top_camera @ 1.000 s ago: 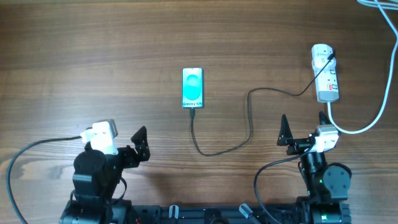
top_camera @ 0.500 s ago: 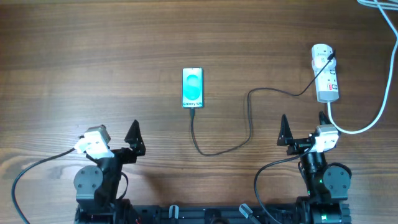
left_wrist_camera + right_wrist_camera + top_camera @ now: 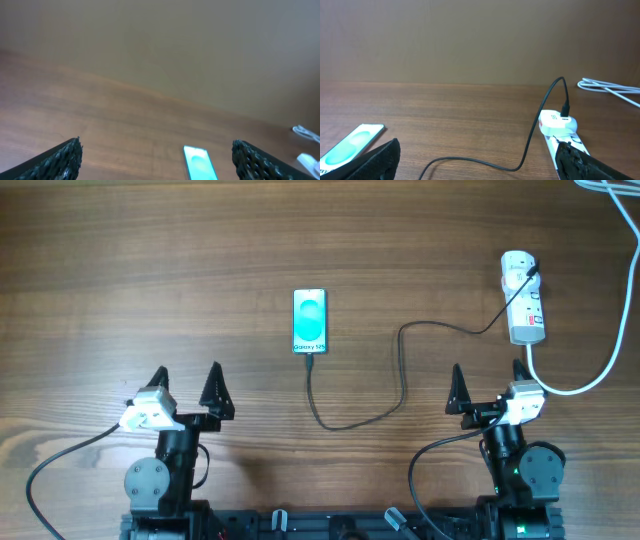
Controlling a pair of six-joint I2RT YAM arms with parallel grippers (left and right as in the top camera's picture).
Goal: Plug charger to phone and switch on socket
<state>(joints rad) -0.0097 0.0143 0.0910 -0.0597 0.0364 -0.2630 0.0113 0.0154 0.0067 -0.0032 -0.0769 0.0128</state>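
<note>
The phone (image 3: 310, 321) lies flat mid-table with its turquoise screen lit; it also shows in the left wrist view (image 3: 200, 163) and the right wrist view (image 3: 349, 146). The thin black charger cable (image 3: 400, 375) runs from the phone's near end, curls right and up to a black plug on the white socket strip (image 3: 523, 308), which also shows in the right wrist view (image 3: 559, 125). My left gripper (image 3: 187, 385) is open and empty, near-left of the phone. My right gripper (image 3: 488, 385) is open and empty, just short of the socket.
A thick white lead (image 3: 600, 370) loops from the socket's near end out to the table's right edge and far corner; it shows in the right wrist view (image 3: 610, 87). Both arm bases sit at the near edge.
My left arm has swung left and straightened, so its gripper now points straight away with both fingers spread. The right arm, phone, cable and socket have not moved.
</note>
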